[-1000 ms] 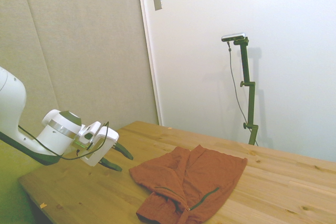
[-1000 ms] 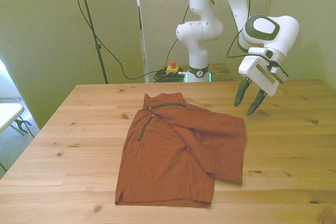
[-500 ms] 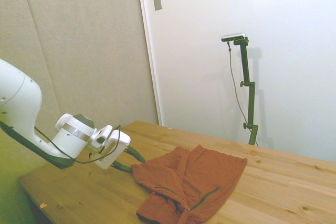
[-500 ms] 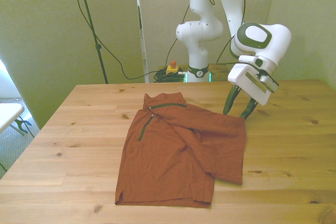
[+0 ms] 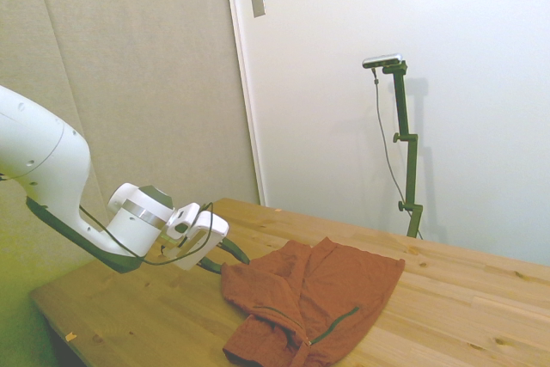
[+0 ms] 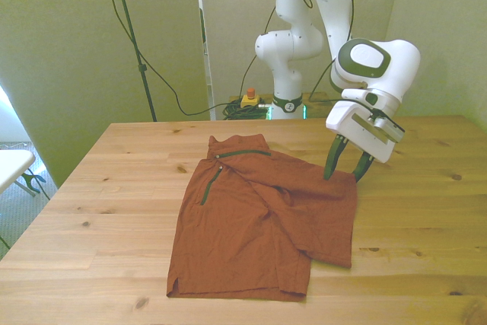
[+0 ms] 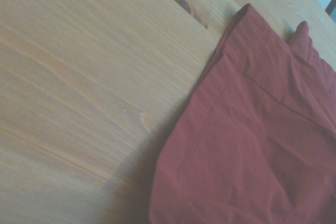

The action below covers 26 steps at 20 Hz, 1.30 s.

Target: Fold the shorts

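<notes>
The rust-orange shorts (image 6: 262, 222) are spread wrinkled mid-frame, one leg folded over; the gripper (image 6: 344, 176), fingers spread, seemingly touches their right corner.

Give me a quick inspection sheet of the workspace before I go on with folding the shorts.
Surface: wooden table, bare wood around the garment, knots visible.
Job's things: shorts, rust-orange, lying flat but wrinkled, one flap overlapping; green zipper line toward the far end.
Clutter: nothing seen on the table.
Grippers: gripper open, fingertips down at the shorts' edge on the front view's right; contact with the fabric cannot be told.
Cables: black cable along the wrist; another trailing down behind the table to a coil on the wooden stand by the robot's base.
Surroundings: plain walls, red-and-yellow button box on the wooden stand by the robot's base.
</notes>
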Tool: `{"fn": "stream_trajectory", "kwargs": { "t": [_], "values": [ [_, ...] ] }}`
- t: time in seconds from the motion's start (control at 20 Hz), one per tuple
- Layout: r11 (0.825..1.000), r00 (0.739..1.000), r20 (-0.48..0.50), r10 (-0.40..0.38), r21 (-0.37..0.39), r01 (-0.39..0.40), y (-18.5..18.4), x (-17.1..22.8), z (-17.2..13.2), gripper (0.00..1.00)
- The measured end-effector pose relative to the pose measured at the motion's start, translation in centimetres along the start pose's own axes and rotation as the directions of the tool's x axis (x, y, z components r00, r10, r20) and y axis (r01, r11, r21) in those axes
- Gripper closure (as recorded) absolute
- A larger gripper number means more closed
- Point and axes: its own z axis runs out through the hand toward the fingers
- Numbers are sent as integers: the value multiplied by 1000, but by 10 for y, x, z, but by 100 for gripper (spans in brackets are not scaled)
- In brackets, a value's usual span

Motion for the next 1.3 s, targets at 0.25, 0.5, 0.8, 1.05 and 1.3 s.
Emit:
{"fn": "stream_trajectory", "kwargs": {
  "t": [0.25,0.5,0.8,1.05,1.3],
  "values": [
    [1000,1000,4,5,-7,-5,0,-1,7,100],
    [1000,1000,-9,-6,6,6,-2,-5,10,100],
    [1000,1000,-6,-12,13,12,-5,-10,12,100],
    [1000,1000,-28,0,17,0,-7,-7,13,100],
    [994,991,-80,107,12,-106,13,52,9,100]
  ]
}}
